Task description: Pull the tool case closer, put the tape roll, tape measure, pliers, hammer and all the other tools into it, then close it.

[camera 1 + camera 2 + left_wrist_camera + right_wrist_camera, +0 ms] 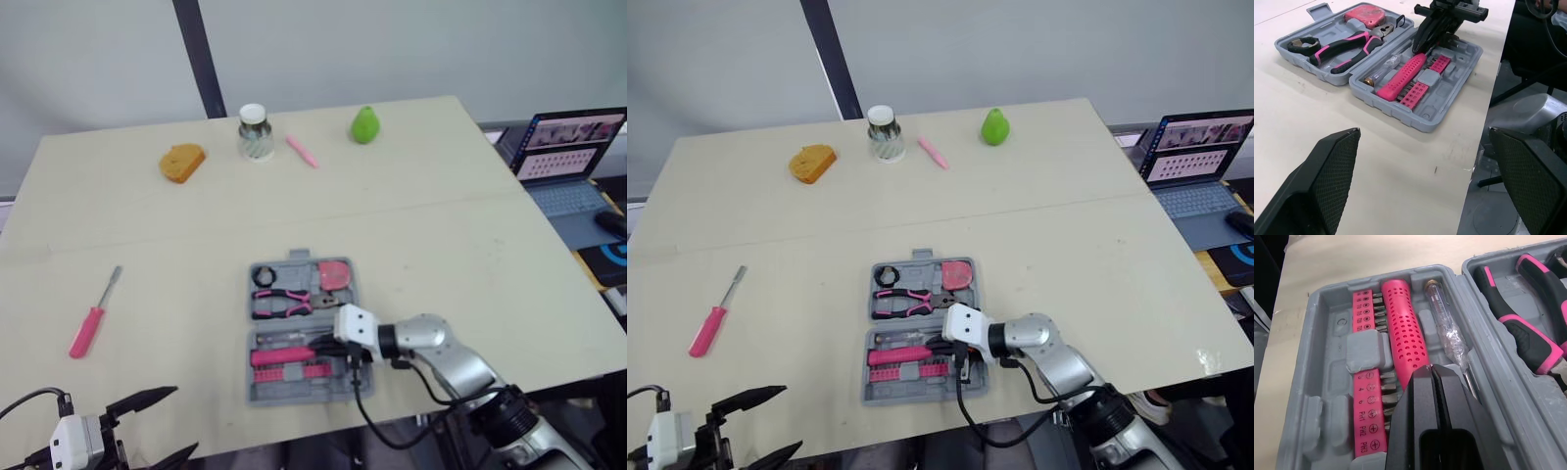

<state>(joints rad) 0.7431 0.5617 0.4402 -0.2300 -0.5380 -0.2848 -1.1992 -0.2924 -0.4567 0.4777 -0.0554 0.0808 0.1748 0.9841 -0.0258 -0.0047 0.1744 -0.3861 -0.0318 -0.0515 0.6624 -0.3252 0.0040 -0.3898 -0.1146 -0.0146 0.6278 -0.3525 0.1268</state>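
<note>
The grey tool case lies open near the counter's front edge. The right claw is clenched inside its near half, tips at the pink perforated handle. Pliers sit in the far half. A pink screwdriver lies well left of the case. The left claw hangs released off the case's near-left corner.

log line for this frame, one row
case: grey plastic tool case open | right gripper: fingers shut, tip in near half by pink perforated handle | left gripper: open, empty | outside: pink-handled screwdriver
</note>
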